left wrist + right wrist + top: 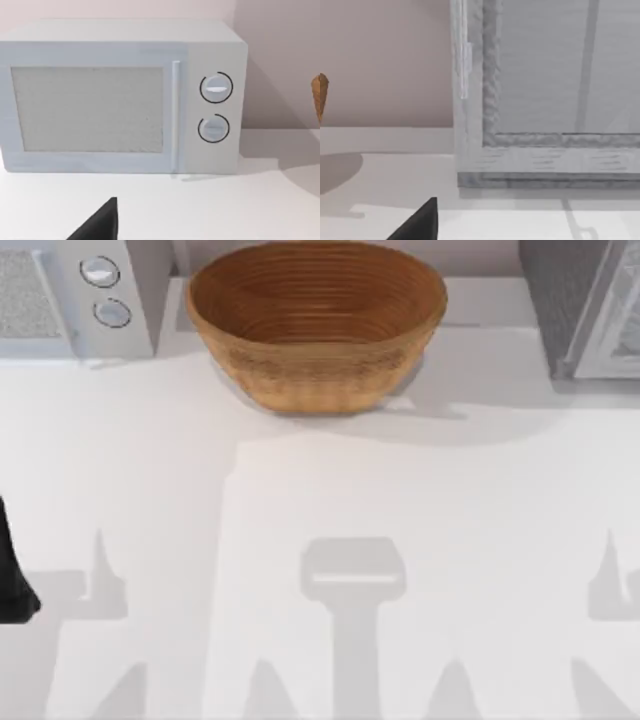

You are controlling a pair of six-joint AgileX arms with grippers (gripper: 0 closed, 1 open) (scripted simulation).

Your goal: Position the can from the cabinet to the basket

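Facing the cabinet [545, 100] at the back right of the table [320, 520] with the right gripper [420, 225], low over the white top and near the cabinet's front; cannot tell whether spread wide, narrow or closed. Parked on the left with the left gripper [100, 225], aimed at the microwave [120, 95] in the back left corner; again cannot tell the opening. Going by the task alone, must place the can inside the woven basket at the back middle; cannot tell how far in. Between microwave and cabinet, at the back middle, find the basket [316, 325], upright, mouth up, with nothing in it. Expect a light, rigid but thin-walled can, smooth and somewhat slippery, easy to dent under a hard squeeze and easy to tip if nudged near the top. Best to take hold across the middle of the cylinder, squarely on opposite sides, with moderate force, keeping clear of the rim. Then lower well into the wide bowl before letting go, since likely to roll on the ribbed floor
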